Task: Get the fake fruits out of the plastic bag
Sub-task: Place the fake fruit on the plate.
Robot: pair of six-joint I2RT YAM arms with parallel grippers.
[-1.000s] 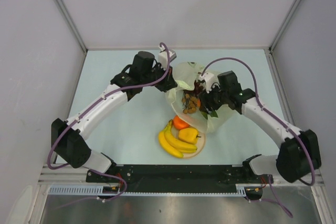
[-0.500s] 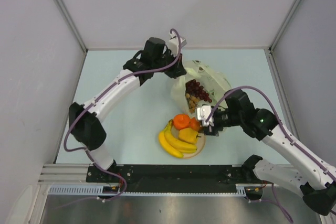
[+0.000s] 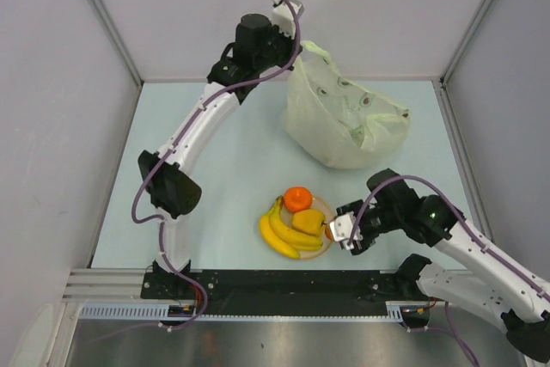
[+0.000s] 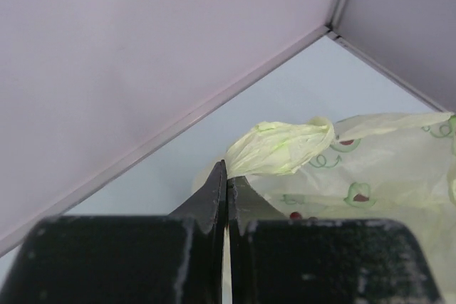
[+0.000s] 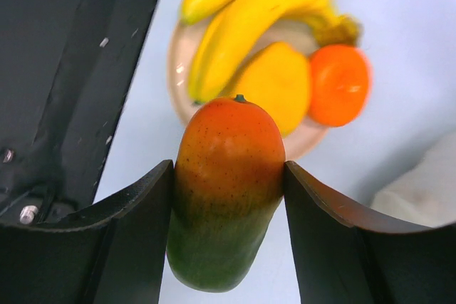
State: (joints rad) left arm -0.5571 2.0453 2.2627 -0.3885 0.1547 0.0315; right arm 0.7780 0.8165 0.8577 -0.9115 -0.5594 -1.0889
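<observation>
The pale yellow-green plastic bag (image 3: pixel 344 122) hangs and rests at the back of the table. My left gripper (image 3: pixel 296 45) is shut on its bunched handle (image 4: pixel 281 149) and holds it up high. My right gripper (image 3: pixel 337 231) is shut on the red-green mango (image 5: pixel 226 190), just right of the cream plate (image 3: pixel 325 248). On the plate lie the yellow banana bunch (image 3: pixel 282 234), the orange (image 3: pixel 297 199) and the yellow pepper-like piece (image 3: pixel 308 222); they also show in the right wrist view behind the mango. The grape bunch is hidden; dark spots show through the bag (image 4: pixel 360 194).
Grey walls close the table on three sides, with metal corner posts (image 3: pixel 479 19). A black rail (image 3: pixel 284 281) runs along the near edge by the arm bases. The left arm's elbow (image 3: pixel 168 191) stands over the left part of the table.
My left gripper has lifted the bag's handle up and back, so the bag closed over its contents. My right gripper carried the mango out of the bag to the plate's right side.
</observation>
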